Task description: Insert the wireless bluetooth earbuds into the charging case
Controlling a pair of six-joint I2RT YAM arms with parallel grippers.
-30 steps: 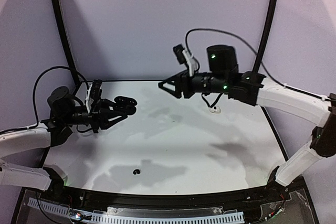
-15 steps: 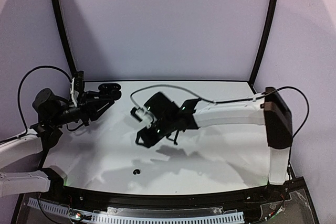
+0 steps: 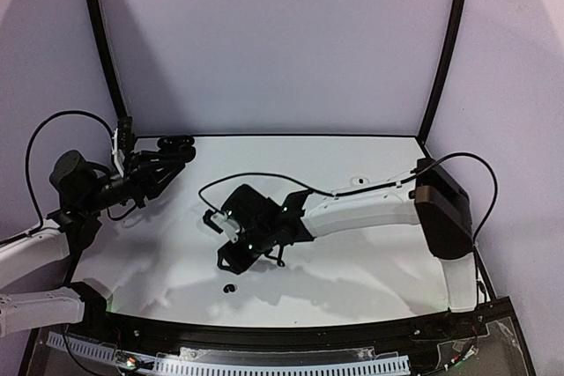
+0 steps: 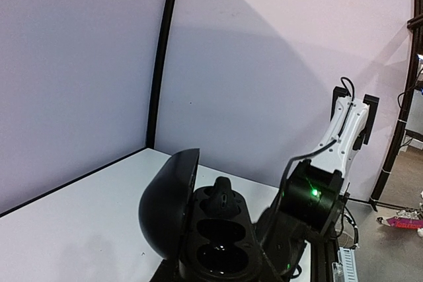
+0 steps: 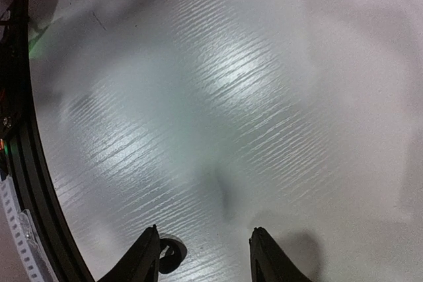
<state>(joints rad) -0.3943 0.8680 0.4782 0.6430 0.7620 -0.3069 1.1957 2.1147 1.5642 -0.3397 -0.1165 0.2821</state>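
Our left gripper (image 3: 167, 153) is clamped on the open black charging case (image 4: 210, 232), held up at the far left (what looks like a seated earbud (image 4: 223, 197) is inside). The right gripper (image 5: 206, 257) hangs spread open over the table (image 3: 370, 257), with a loose black earbud (image 5: 170, 253) just beside one finger.

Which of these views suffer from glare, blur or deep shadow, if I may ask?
Right wrist view: bright streaky glare on the table, with soft focus, and the black earbud by the fingers is dim. Left wrist view: sharp, but the open charging case is underexposed. Top external view: evenly lit, soft arm shadows.
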